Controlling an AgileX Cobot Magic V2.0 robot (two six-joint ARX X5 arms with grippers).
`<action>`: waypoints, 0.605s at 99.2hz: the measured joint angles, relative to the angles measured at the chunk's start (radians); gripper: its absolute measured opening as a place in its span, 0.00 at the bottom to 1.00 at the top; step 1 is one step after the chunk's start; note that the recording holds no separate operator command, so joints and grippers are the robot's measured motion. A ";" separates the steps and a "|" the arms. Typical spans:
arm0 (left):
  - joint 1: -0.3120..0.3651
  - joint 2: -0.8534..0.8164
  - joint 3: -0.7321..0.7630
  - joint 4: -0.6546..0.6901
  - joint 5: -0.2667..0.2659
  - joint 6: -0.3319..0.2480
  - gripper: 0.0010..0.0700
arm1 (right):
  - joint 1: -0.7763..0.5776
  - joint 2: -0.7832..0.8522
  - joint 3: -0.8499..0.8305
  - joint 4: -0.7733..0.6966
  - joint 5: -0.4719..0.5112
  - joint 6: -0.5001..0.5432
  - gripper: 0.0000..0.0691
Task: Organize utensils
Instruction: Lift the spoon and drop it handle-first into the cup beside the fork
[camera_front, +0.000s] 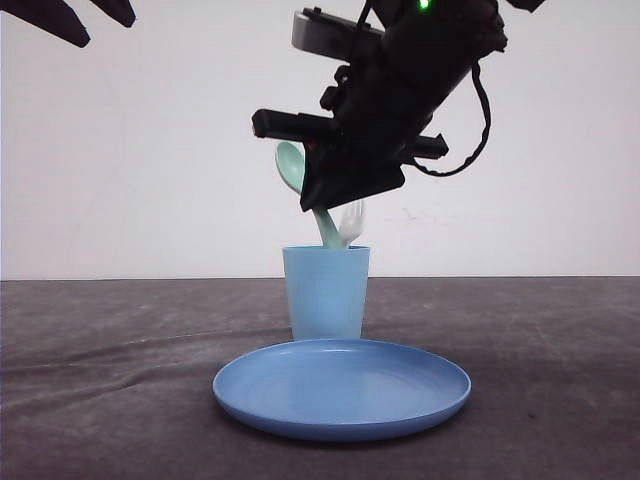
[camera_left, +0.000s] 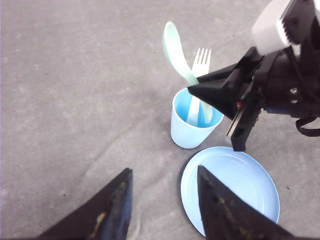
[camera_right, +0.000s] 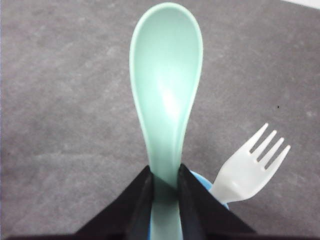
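Right gripper (camera_right: 165, 192) grips mint-green spoon (camera_right: 166, 95) by its handle above light blue cup (camera_front: 326, 292), white fork (camera_right: 247, 167) standing inside; left gripper (camera_left: 162, 205) hangs released.

Plain wall behind a dark tabletop

A bare white wall (camera_front: 150, 150) is seen rising directly behind the dark grey, cloth-like table surface (camera_front: 100, 340); faint creases are spread across that surface, which is evenly lit, without hard shadows.

Mint-green spoon (camera_right: 166, 95) pinched in right tool (camera_right: 165, 192), white fork (camera_right: 250, 167) beside.
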 joint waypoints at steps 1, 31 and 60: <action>0.000 0.000 0.000 0.000 0.000 0.000 0.33 | 0.000 0.000 0.000 0.000 0.000 0.000 0.09; 0.000 0.000 0.000 0.000 -0.001 0.000 0.33 | 0.000 0.000 0.000 -0.007 0.000 0.013 0.47; 0.000 0.000 0.000 0.000 -0.002 0.000 0.33 | 0.007 -0.133 0.000 -0.119 -0.001 0.016 0.51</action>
